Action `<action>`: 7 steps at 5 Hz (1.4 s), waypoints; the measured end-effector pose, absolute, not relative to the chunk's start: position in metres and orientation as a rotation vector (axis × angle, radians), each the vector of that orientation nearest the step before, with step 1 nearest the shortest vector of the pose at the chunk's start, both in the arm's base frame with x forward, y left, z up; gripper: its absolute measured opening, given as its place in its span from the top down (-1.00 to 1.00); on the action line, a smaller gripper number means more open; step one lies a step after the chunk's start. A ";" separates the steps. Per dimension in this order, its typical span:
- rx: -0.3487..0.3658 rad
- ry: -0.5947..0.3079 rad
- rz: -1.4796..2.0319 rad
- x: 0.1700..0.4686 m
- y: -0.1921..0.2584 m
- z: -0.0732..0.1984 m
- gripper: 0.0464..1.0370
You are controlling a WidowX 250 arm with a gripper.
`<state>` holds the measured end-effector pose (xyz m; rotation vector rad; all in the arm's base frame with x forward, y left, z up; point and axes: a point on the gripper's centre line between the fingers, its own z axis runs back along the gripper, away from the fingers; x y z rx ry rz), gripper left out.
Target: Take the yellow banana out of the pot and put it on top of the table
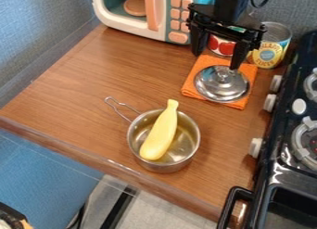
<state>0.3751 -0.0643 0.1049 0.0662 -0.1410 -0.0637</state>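
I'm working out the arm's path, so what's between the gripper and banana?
In the camera view, a silver lid on an orange cloth, then tabletop, before the banana.

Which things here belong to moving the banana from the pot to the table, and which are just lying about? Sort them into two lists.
For the job:
- banana, in the pot
- pot
- table
- hand, above the cloth and lid

Just lying about:
- lid
- orange cloth
- two cans
- toy microwave
- stove
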 end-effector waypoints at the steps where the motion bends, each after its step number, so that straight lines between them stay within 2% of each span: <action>1: 0.067 -0.105 -0.063 0.372 -0.065 0.092 -0.92; 2: 0.056 -0.054 -0.071 0.349 -0.063 0.075 -0.92; 3: 0.075 -0.062 -0.062 0.326 -0.055 0.077 -0.92; 5: 0.031 -0.084 -0.073 0.280 -0.032 0.061 -0.92; 7: -0.009 -0.074 -0.111 0.278 -0.021 0.032 -0.92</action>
